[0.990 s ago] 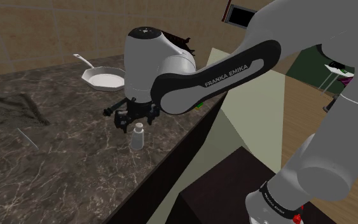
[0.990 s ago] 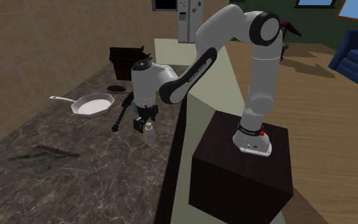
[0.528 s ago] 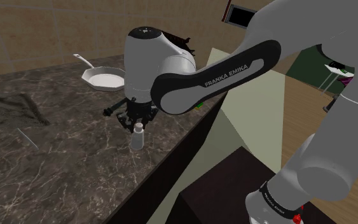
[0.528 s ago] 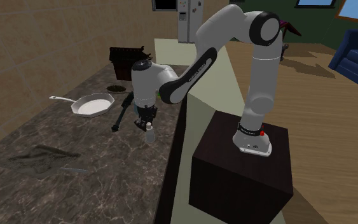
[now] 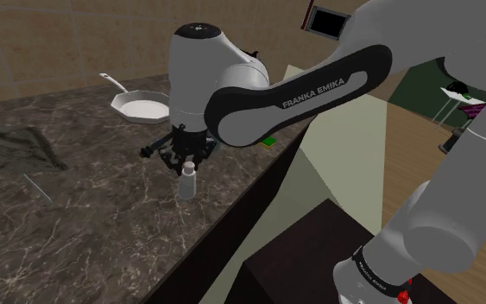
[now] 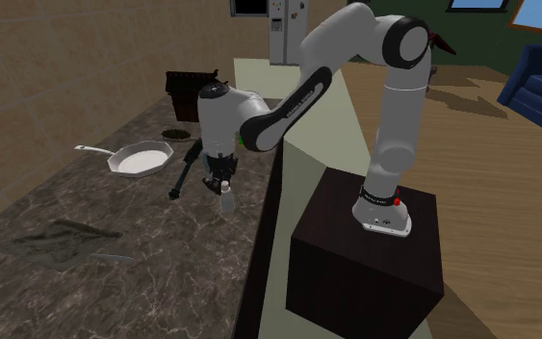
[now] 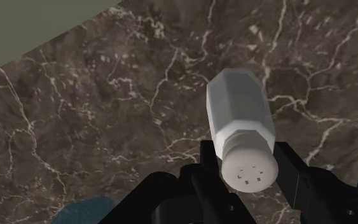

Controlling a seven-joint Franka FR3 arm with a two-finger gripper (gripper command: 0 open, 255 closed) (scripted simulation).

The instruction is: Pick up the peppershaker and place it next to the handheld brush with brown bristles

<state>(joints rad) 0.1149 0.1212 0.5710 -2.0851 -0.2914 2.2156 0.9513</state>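
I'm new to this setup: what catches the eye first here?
The white pepper shaker is held upright just above the dark marbled counter near the edge, its cap clasped between the jaws of the black gripper. Farther back on the counter lies a white frying pan.

The white Franka arm (image 6: 394, 106) rises upright from its base, bends at a dark elbow joint near the top of the second exterior view, then slopes down towards that view's left. Its forearm (image 5: 301, 91), lettered FRANKA EMIKA, ends in a rounded white wrist housing (image 5: 202, 69) that points straight down. Beneath it hangs the black gripper (image 5: 186, 161), also vertical, low over the surface. In the wrist view the two fingers (image 7: 208, 159) stand a narrow way apart, one pressed to each side of the cap of the pale pepper shaker (image 7: 241, 111) clasped between them.
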